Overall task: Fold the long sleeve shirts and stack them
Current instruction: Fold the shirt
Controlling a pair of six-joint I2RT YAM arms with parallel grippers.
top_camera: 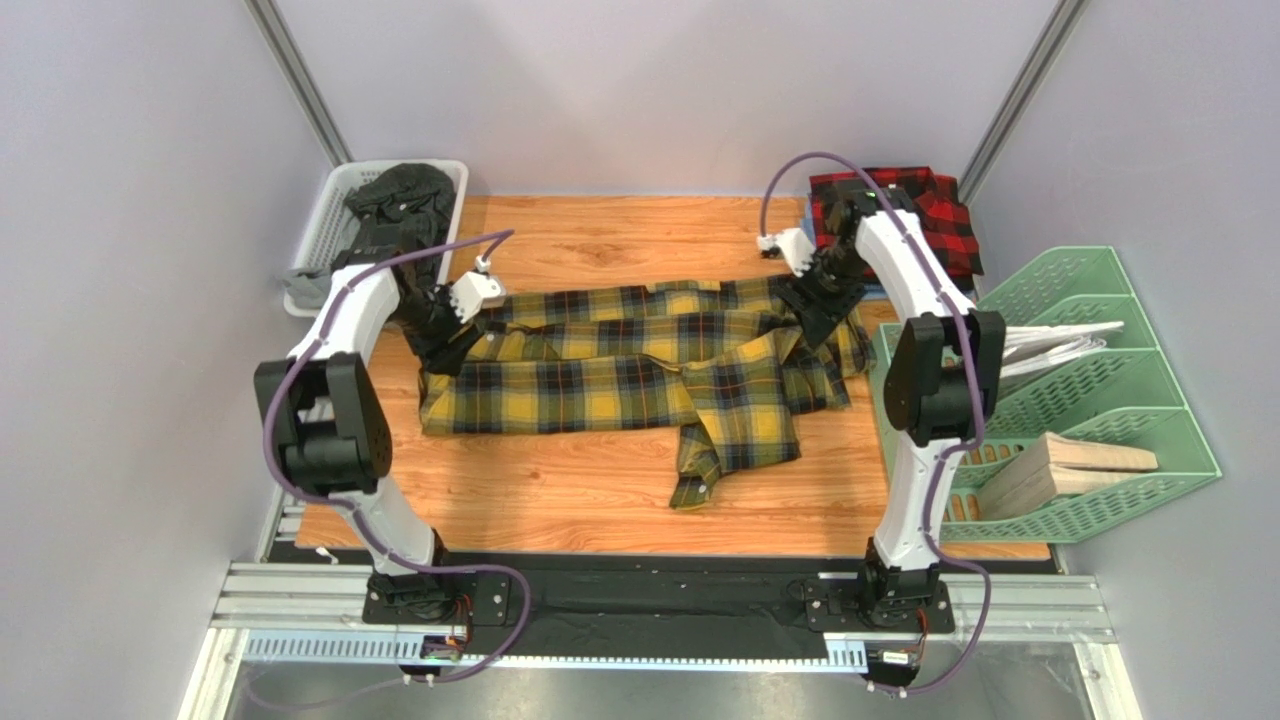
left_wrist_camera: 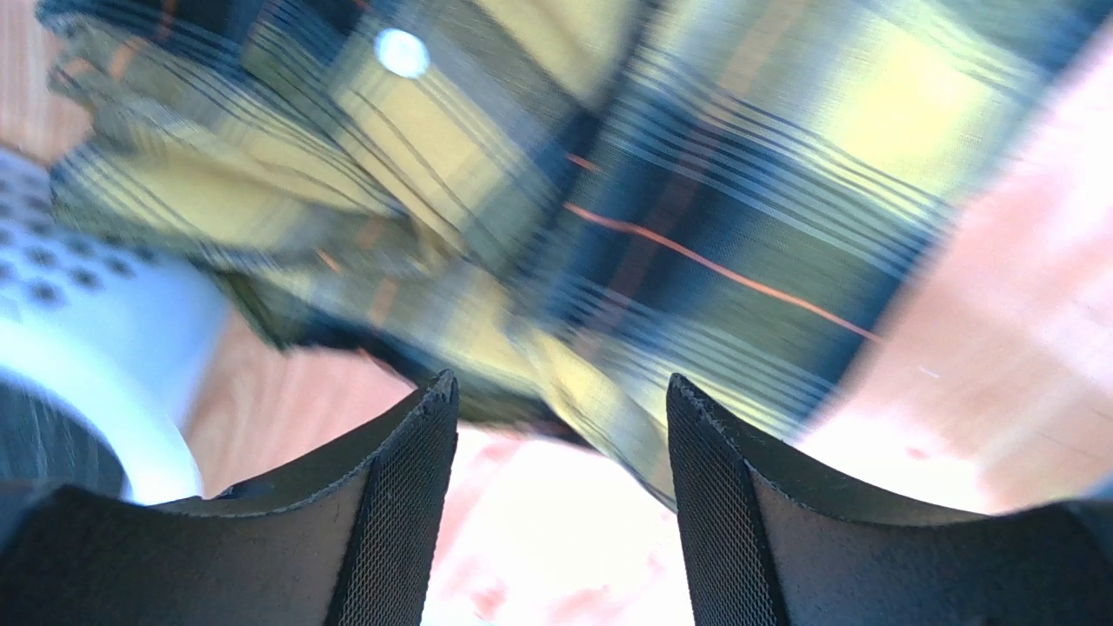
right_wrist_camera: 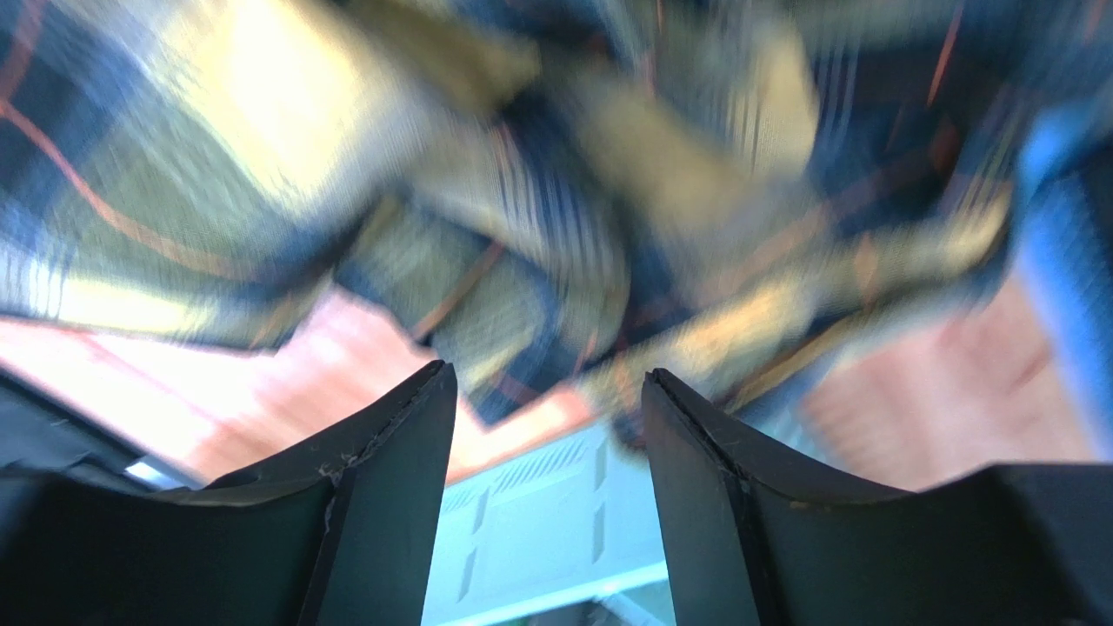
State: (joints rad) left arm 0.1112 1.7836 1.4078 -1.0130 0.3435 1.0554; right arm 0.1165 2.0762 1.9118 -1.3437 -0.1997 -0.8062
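Observation:
A yellow plaid shirt (top_camera: 631, 375) with dark checks lies spread across the middle of the wooden table, one sleeve (top_camera: 703, 462) trailing toward the front. My left gripper (top_camera: 446, 348) hangs over its left end, jaws open and empty, with the cloth (left_wrist_camera: 627, 183) just beyond the fingertips. At the shirt's right end my right gripper (top_camera: 813, 318) is open too, and the rumpled fabric (right_wrist_camera: 549, 222) lies past its empty jaws. A red and black plaid shirt (top_camera: 902, 210) sits folded at the far right corner.
A white basket (top_camera: 323, 225) holding dark clothes stands at the back left. A green rack (top_camera: 1097, 390) with hangers and wooden pieces flanks the table's right side. Grey walls close in on the left, right and back.

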